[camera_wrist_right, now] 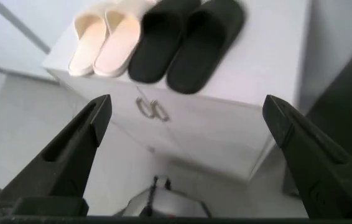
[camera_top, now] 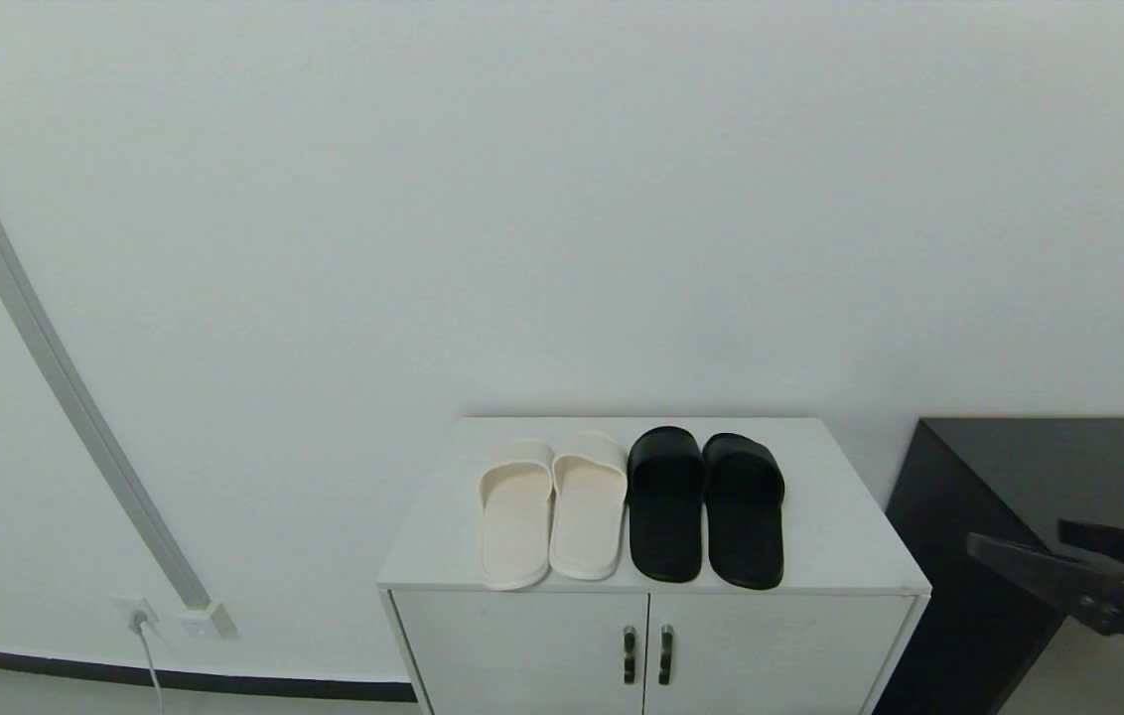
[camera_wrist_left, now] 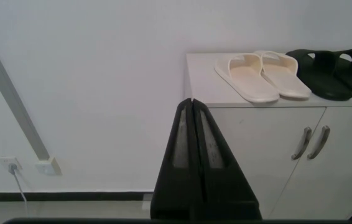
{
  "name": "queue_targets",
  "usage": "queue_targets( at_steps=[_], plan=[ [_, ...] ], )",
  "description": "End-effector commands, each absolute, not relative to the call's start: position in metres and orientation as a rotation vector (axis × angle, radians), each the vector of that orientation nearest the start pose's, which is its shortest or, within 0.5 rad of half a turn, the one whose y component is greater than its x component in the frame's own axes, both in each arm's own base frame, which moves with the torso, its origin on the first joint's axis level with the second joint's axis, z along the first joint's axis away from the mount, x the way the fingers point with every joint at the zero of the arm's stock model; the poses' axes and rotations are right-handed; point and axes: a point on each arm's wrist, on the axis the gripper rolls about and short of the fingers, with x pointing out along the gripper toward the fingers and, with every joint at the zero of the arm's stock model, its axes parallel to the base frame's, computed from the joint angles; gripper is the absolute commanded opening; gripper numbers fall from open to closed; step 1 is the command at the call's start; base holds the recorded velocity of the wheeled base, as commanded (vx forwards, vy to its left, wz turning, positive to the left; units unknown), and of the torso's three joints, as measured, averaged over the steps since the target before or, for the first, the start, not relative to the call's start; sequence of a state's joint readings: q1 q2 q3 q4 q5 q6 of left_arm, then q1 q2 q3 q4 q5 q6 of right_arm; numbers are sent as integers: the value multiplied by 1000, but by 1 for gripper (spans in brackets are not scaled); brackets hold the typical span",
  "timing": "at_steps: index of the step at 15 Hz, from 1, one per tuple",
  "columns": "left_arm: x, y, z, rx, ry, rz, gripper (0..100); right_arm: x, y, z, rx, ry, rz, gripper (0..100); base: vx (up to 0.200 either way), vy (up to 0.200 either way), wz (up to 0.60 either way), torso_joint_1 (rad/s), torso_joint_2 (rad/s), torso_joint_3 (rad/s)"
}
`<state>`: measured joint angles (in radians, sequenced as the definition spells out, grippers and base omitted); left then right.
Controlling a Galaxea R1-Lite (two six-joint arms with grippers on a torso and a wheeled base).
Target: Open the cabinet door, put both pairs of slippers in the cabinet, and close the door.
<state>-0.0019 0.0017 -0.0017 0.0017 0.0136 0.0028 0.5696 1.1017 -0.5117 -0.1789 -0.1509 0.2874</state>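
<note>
The white slippers (camera_top: 552, 511) and black slippers (camera_top: 706, 506) are lying side by side at the front edge of the cabinet (camera_top: 850, 556) top, its doors (camera_top: 771, 650) sitting closed. The left gripper (camera_wrist_left: 192, 102) is holding its fingers together, the right gripper (camera_wrist_right: 185, 106) wide apart.

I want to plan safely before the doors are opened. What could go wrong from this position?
1. The two handles sit close together, so the open right gripper may catch both or slip off.
2. The white slippers and black slippers lie with heels at the front edge of the cabinet top; a jolt on a door might tip one off.
3. The black furniture stands close on the right; the right door may hit it when swung.
</note>
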Motion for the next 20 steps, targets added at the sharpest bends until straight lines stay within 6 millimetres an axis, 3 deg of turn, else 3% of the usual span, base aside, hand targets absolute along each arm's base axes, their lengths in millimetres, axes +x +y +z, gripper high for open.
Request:
queue_targets(
  at_steps=[1, 4, 11, 14, 20],
  plan=[
    [-23, 0, 76, 3, 3, 12, 0, 161, 128, 178, 101, 558, 366, 100, 0, 0, 0, 0, 0, 0],
    [-23, 0, 76, 3, 2, 12, 0, 194, 175, 159, 81, 575, 282, 100, 0, 0, 0, 0, 0, 0],
    [-23, 0, 76, 2, 3, 12, 0, 260, 238, 109, 90, 459, 101, 100, 0, 0, 0, 0, 0, 0],
    [-23, 0, 76, 3, 5, 12, 0, 281, 249, 83, 65, 438, 10, 100, 0, 0, 0, 0, 0, 0],
    [-23, 0, 76, 2, 3, 12, 0, 328, 248, 47, 56, 383, -68, 100, 0, 0, 0, 0, 0, 0]
  ],
)
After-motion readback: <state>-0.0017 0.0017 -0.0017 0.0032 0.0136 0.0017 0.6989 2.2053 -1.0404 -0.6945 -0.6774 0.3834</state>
